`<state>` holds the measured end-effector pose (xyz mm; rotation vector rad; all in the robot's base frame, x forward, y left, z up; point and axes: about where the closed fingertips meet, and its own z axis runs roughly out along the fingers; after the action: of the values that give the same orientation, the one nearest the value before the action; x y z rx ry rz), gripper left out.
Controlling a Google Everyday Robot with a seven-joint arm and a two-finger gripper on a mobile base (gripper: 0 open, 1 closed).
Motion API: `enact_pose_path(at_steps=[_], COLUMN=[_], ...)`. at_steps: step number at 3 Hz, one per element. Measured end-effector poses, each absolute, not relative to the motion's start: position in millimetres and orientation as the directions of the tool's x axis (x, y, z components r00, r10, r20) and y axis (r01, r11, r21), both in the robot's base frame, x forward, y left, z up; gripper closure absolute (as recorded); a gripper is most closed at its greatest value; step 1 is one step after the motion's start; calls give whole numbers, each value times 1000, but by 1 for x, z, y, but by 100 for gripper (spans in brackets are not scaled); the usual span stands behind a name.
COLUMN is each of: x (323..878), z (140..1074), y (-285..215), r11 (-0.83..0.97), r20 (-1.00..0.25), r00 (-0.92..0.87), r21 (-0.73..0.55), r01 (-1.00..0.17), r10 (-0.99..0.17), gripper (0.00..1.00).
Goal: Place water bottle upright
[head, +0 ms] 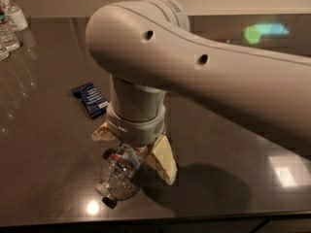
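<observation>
The water bottle (119,176) lies on its side on the dark table (43,144), near the front edge, with its cap toward me and its red-edged label showing. Its base end is hidden under the wrist. My gripper (133,157) points down over the bottle's upper end. The cream fingers are spread: one (163,161) sits right of the bottle, the other (101,133) left and behind it. The jaws straddle the bottle without visibly clamping it. The big white arm covers the upper right of the camera view.
A dark blue snack packet (90,99) lies on the table just left of the wrist. Small clear bottles (7,35) and a white pump-top bottle (13,12) stand at the far left corner. The table's front edge (146,222) runs close below the bottle.
</observation>
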<state>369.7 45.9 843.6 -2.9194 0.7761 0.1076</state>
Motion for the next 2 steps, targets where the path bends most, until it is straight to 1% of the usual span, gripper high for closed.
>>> enact_pose_path(at_steps=[1,2], x=[367,366], z=[841,839], y=[49,49], r11=[-876,-884], r20=[-85,-68], r00=[879,886], r21=[-83,-62], r01=[-476,-464], r10=[-469,-460], gripper=[7,61])
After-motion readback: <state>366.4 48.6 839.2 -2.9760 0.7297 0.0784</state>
